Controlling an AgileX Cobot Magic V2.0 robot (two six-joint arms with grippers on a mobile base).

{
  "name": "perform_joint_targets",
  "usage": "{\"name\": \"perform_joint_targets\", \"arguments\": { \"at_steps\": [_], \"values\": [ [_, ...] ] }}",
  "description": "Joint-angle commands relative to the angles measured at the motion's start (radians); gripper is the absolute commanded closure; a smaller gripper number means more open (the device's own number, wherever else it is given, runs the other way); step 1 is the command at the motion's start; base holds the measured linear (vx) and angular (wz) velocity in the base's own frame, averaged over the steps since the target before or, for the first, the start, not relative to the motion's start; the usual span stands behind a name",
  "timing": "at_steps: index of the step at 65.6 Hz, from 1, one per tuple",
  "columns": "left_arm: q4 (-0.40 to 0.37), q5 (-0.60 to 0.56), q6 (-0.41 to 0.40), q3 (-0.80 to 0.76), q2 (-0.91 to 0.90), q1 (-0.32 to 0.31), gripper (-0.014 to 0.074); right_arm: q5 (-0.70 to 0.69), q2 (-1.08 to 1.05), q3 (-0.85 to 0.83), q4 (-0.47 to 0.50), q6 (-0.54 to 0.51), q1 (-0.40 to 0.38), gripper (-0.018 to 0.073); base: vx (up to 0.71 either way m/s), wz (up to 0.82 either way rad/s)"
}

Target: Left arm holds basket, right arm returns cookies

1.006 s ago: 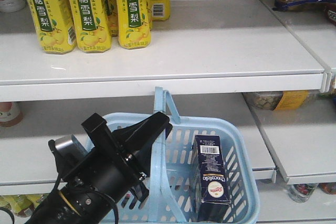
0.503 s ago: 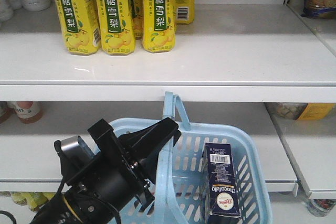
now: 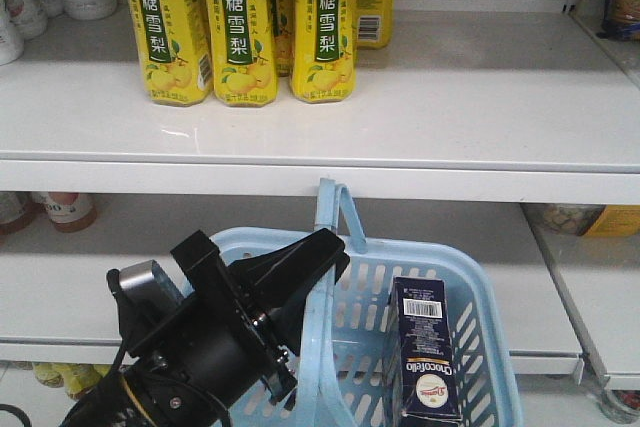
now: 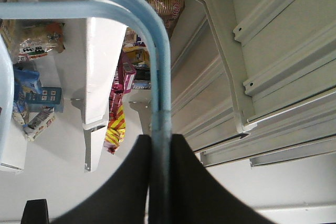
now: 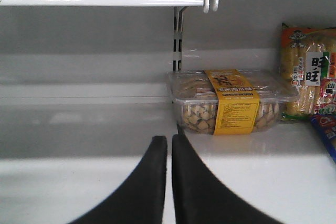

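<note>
basket (image 3: 372, 299): light blue, slotted, handle raised | cookies box (image 3: 428, 349): navy, upright inside basket, right side

Left arm (image 3: 190, 357) reaches toward 1 o'clock, left gripper (image 3: 325, 255) clamped on basket handle (image 4: 163, 77); right gripper (image 5: 169, 177) points to 12 o'clock, seemingly closed.

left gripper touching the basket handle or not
Touching. In the left wrist view the handle runs down between the two black fingers of the left gripper, which close against it on both sides with no gap.

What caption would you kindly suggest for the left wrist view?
Left pincer shut on the blue basket handle, store shelving behind.
</note>
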Motion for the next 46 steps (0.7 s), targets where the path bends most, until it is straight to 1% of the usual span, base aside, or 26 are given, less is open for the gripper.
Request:
{"name": "perform_joint_targets", "arguments": {
  "at_steps": [1,46],
  "values": [
    [-0.049,-0.286,0.006,-0.029,-0.037,0.009,0.0599,-0.070,-0.013,0.018,-0.003,-0.006,-0.001,0.0568,0.00,0.00],
    [-0.049,-0.286,0.006,-0.029,-0.037,0.009,0.0599,-0.070,-0.013,0.018,-0.003,-0.006,-0.001,0.0568,0.00,0.00]
  ]
}}
